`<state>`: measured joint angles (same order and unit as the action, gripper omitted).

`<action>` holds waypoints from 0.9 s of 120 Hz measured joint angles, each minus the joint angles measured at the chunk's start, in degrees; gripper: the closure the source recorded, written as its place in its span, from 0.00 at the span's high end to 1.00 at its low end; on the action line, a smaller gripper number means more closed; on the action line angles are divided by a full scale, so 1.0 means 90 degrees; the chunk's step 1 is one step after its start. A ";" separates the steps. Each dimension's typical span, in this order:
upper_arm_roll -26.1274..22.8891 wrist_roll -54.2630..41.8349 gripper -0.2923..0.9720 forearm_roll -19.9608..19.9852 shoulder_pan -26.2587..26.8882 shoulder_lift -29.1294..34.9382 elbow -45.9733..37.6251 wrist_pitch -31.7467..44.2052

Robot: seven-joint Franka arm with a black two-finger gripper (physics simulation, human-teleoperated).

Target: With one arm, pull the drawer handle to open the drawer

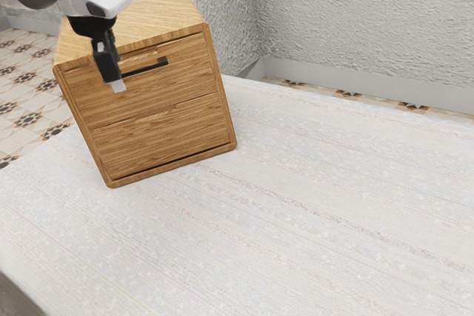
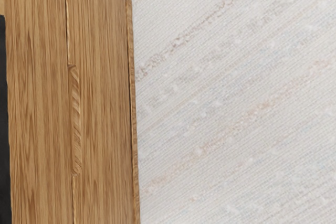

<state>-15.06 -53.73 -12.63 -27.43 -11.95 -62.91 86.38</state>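
Note:
A wooden cabinet [image 1: 148, 101] with two drawers stands at the table's far corner, on the exterior view's left. The top drawer [image 1: 141, 79] sits flush with the cabinet front and carries a thin black bar handle [image 1: 148, 66]. My black gripper [image 1: 112, 79] hangs down in front of this drawer at the handle's end nearer the exterior view's left, overlapping it. In the wrist view the wood-grain drawer front [image 2: 42, 103] runs beside a black strip of the handle [image 2: 2, 129].
The pale table top [image 1: 311, 205] spreads wide in front of the cabinet and to the exterior view's right. A grey textured wall [image 1: 355, 12] stands behind. Patterned floor tiles [image 1: 22, 101] lie beyond the table's edge on the exterior view's left.

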 joint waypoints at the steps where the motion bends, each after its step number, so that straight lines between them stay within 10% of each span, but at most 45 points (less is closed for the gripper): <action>1: 0.0003 -0.0040 0.77 -0.0048 0.0016 -0.0015 -0.0002 0.0040; 35: 0.0195 -0.0885 0.68 -0.1378 0.0397 -0.0372 -0.0213 0.1230; 63: 0.0743 -0.0564 0.64 -0.0221 0.0380 -0.0523 -0.0128 0.1553; 108: 0.0740 -0.0068 0.51 -0.0152 0.0435 -0.0742 0.0044 0.1802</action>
<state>-8.40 -54.35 -14.00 -23.52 -18.63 -62.52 102.60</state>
